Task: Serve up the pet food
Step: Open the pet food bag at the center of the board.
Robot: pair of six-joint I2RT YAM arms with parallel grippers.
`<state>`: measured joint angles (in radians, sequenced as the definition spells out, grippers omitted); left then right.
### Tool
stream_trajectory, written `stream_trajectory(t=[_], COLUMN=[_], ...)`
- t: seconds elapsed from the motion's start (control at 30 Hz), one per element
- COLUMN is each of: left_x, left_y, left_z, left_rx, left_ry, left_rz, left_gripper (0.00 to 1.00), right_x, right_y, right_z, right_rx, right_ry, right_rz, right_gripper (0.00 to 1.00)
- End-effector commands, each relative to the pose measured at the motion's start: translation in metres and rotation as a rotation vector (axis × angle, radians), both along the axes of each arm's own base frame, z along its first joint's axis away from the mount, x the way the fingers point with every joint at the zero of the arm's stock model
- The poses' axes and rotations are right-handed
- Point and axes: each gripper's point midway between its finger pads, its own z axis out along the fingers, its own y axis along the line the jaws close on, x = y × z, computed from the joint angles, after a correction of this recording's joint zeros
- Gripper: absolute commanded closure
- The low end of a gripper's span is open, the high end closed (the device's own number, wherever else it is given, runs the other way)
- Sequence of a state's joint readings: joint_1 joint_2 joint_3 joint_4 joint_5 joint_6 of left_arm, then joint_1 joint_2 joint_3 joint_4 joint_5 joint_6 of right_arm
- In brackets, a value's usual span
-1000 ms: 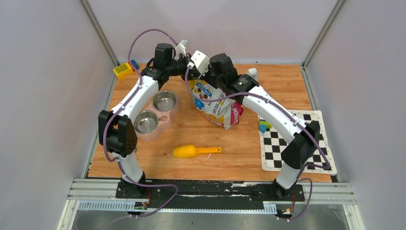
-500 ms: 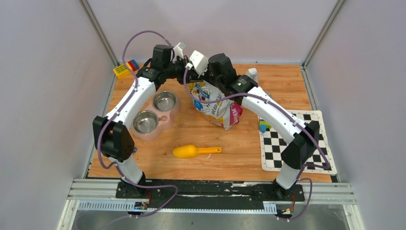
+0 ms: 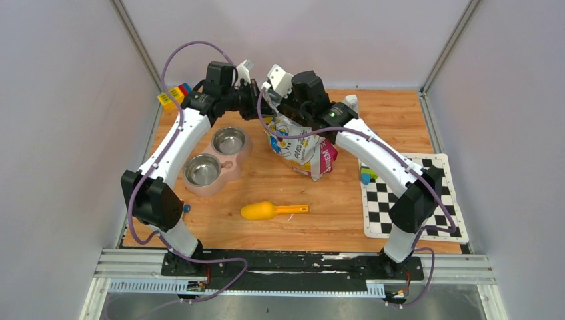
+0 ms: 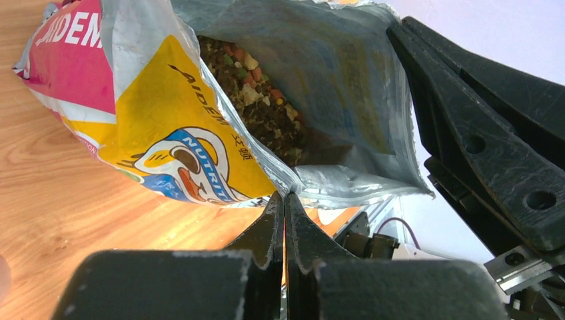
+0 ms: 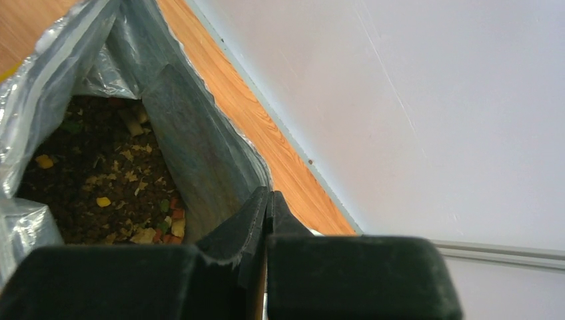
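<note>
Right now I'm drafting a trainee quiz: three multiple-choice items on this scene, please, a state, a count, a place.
1. The pet food bag's mouth is: A sealed; B open; C knotted.
2. In the pink holder, steel bowls number: A one; B two; C three.
3. The yellow scoop lies: A in the bag; B in a bowl; C on the table, apart from both.
Answers: B, kibble shows, left gripper and right gripper pinching the rim; B, two show; C, bare wood surrounds it.

pet food (image 4: 266, 107) partly behind bag (image 4: 166, 113) wall
</note>
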<state>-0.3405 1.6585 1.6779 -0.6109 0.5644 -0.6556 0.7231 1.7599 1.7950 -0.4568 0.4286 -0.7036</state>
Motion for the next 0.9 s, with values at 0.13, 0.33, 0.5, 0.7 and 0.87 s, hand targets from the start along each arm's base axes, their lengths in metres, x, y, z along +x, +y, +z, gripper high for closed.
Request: stream_trajectory(t=[0.13, 0.33, 0.5, 0.7, 0.87], left_x=[-0.004, 0.002, 0.007, 0.012, 0.015], left_y=[0.015, 0.019, 0.021, 0.021, 0.029], left_z=[0.052, 0.044, 0.053, 0.068, 0.092], left_rx=[0.016, 0.055, 0.085, 0.142, 0.255], left_ry=[-0.206, -0.234, -0.302, -0.44, -0.646], left_rz=[0.015, 0.023, 0.007, -0.075, -0.148], left_gripper=[1.0, 1.0, 0.92, 0.5, 0.26], right_x=[0.009, 0.006, 0.002, -0.003, -0.007], right_y=[0.0, 0.003, 0.007, 0.012, 0.015], right_z=[0.067, 0.057, 0.054, 0.053, 0.049], right_rx=[0.126, 0.144, 0.169, 0.201, 0.224], right_ry=[-0.172, -0.142, -0.113, -0.081, -0.053], right_rz=[-0.029, -0.013, 0.007, 0.037, 0.055], right_gripper=[1.0, 1.0, 1.0, 1.0, 1.0])
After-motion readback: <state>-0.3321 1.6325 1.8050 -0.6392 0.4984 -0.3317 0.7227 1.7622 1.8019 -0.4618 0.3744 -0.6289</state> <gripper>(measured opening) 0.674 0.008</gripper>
